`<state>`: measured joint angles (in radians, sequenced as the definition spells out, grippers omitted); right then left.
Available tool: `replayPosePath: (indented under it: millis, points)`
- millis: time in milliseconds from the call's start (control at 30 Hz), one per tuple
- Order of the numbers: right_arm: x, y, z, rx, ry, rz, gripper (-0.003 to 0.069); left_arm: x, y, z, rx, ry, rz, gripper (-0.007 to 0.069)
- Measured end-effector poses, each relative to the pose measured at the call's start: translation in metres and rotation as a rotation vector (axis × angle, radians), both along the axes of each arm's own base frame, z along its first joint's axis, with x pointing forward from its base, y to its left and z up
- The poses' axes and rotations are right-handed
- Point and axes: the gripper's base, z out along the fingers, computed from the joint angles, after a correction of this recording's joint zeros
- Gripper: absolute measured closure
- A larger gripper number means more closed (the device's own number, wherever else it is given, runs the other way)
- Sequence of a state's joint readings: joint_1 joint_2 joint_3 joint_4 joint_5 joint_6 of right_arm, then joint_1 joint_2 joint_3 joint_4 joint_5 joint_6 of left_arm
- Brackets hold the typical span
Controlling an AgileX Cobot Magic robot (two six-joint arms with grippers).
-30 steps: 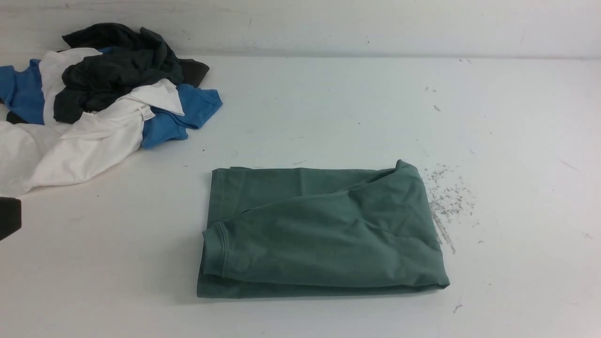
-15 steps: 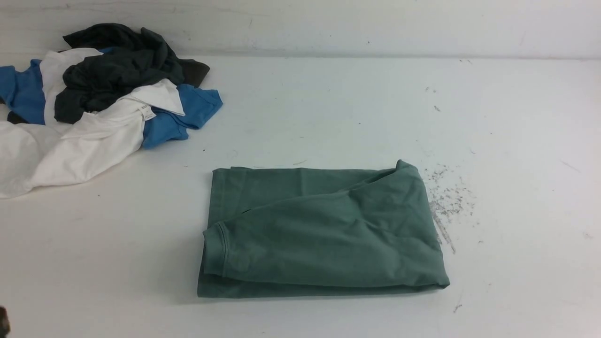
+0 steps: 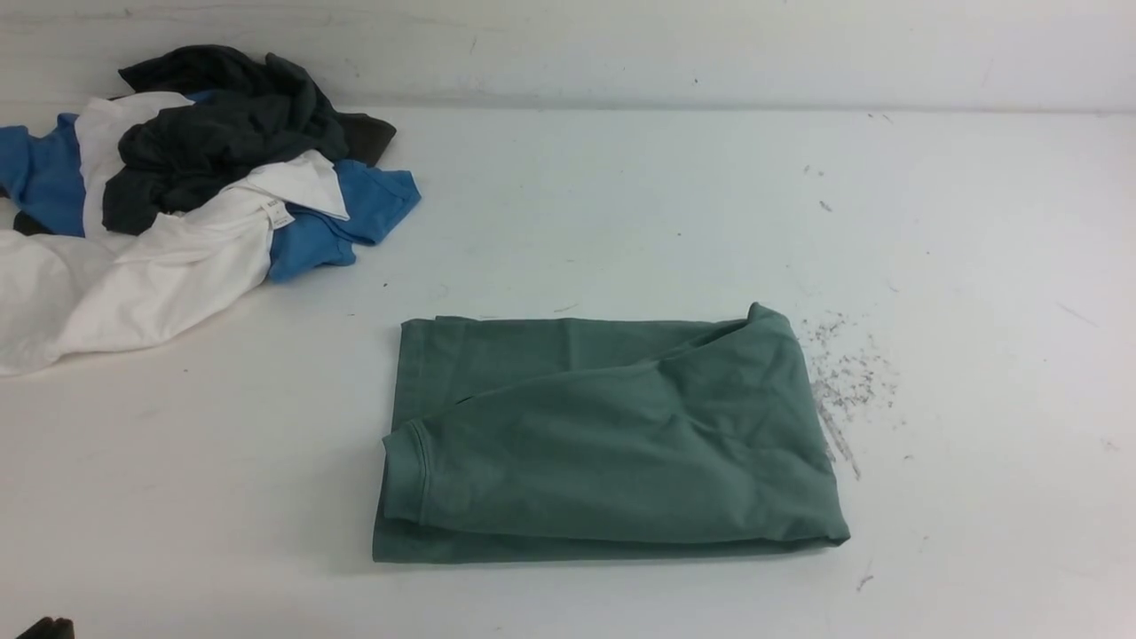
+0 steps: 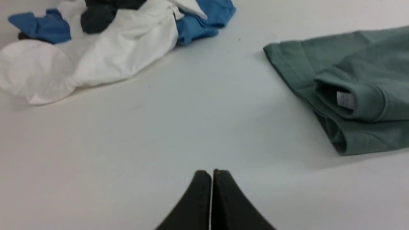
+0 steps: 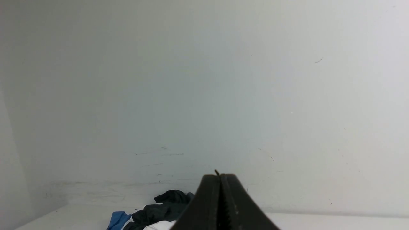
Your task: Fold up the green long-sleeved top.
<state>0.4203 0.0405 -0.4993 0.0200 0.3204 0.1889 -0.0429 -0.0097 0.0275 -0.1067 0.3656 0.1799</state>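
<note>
The green long-sleeved top (image 3: 612, 439) lies folded into a flat rectangle on the white table, a little right of the middle in the front view. Its ribbed neck edge sits at its left side. In the left wrist view the top (image 4: 354, 86) shows its collar opening with the white tag (image 4: 345, 99). My left gripper (image 4: 211, 174) is shut and empty above bare table, well apart from the top; only a dark corner of it (image 3: 49, 628) shows at the front view's lower left. My right gripper (image 5: 219, 177) is shut and empty, raised and facing the back wall.
A loose pile of blue, white and dark grey garments (image 3: 177, 195) lies at the far left of the table, also in the left wrist view (image 4: 105, 41) and the right wrist view (image 5: 159, 210). Dark scuff marks (image 3: 843, 382) are on the table just right of the top.
The left gripper has come down lower over the table, from the left edge to almost out of the front view. The green top has not moved.
</note>
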Motion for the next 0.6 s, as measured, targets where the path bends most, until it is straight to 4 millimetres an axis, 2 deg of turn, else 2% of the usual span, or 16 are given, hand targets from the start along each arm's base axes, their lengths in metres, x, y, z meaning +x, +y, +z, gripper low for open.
replayPosePath:
  millis: [600]
  points:
    - [0.0002,0.0001,-0.0008,-0.003,0.008,0.000,0.0673,0.0000,0.0000,-0.0001,0.000,0.001,0.000,0.0629]
